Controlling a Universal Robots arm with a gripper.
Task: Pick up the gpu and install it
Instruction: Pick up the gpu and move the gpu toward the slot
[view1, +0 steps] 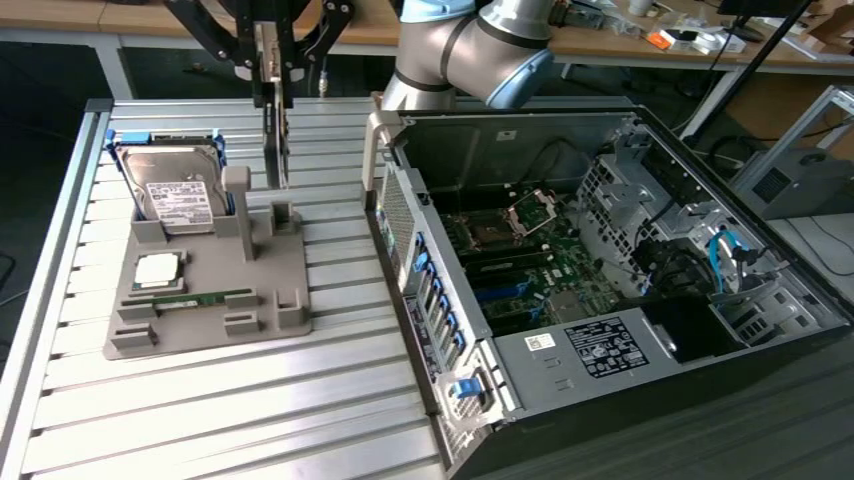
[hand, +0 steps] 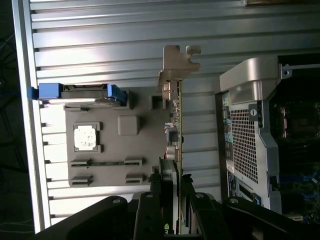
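While the claw (view1: 275, 85) pinches the gpu (view1: 276, 140) by its upper edge, the card hangs upright over the grey holder (view1: 274, 270) on the slatted worktop (view1: 267, 420). Its lower edge is well above the slot posts, fully clear of them. To my mind this lift goes well only if the card stays plumb, and if the grip is firm without bowing the thin board. Just beside it, on the exterior view's left, the hard drive (view1: 174, 190) leans in its cradle, with a square chip (view1: 158, 268) and a slim memory stick (view1: 200, 297) lying lower on the holder. On the exterior view's right, the open computer case (view1: 534, 150) raises its near wall between the card and the motherboard (view1: 534, 270), and blue cables (view1: 727, 260) crowd the far side
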